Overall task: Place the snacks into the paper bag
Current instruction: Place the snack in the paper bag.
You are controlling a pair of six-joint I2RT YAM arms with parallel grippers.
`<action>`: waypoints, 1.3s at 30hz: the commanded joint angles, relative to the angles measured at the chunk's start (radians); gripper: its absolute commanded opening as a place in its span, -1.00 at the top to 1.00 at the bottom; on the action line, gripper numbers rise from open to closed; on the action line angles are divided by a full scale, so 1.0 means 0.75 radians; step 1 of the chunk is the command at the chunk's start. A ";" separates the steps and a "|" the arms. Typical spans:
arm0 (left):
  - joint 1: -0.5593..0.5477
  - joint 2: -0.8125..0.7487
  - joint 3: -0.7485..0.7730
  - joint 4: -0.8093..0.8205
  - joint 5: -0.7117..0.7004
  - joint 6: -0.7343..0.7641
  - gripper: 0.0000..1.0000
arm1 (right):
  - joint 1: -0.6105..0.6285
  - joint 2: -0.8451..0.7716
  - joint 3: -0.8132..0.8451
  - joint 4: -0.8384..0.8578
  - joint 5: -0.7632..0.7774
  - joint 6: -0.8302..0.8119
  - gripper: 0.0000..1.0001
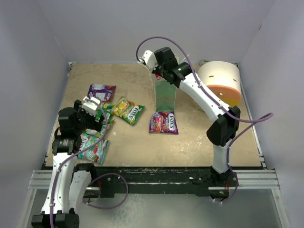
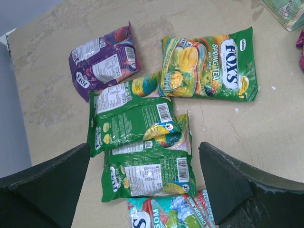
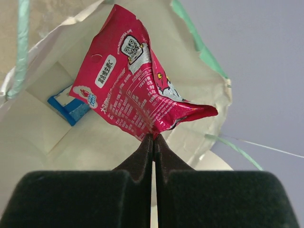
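Note:
The pale green paper bag (image 1: 165, 97) stands upright at the table's middle back. My right gripper (image 1: 159, 72) (image 3: 153, 137) hangs over its open mouth, shut on the edge of a red snack packet (image 3: 135, 78) that dangles into the bag. A blue packet (image 3: 69, 107) lies on the bag's bottom. My left gripper (image 1: 97, 113) (image 2: 145, 152) is open above two overlapping green packets (image 2: 130, 116) (image 2: 149, 173), touching neither. Around them lie a purple packet (image 2: 102, 61) (image 1: 101, 91), a green-yellow packet (image 2: 209, 64) (image 1: 128, 110) and a teal one (image 2: 166, 213) (image 1: 95, 149). A magenta packet (image 1: 163, 122) lies in front of the bag.
A white cylinder with an orange-yellow face (image 1: 221, 83) lies at the back right, close to my right arm. Grey walls close in the table on three sides. Bare tabletop (image 1: 190, 147) stretches across the near right.

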 commanded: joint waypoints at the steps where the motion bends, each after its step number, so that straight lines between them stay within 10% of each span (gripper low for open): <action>1: 0.010 -0.013 -0.005 0.050 0.038 0.019 -0.98 | 0.002 0.029 0.069 -0.052 0.018 -0.020 1.00; 39: 0.010 -0.002 -0.014 0.052 0.052 0.026 -0.98 | -0.147 0.236 0.486 -0.320 -0.360 0.157 1.00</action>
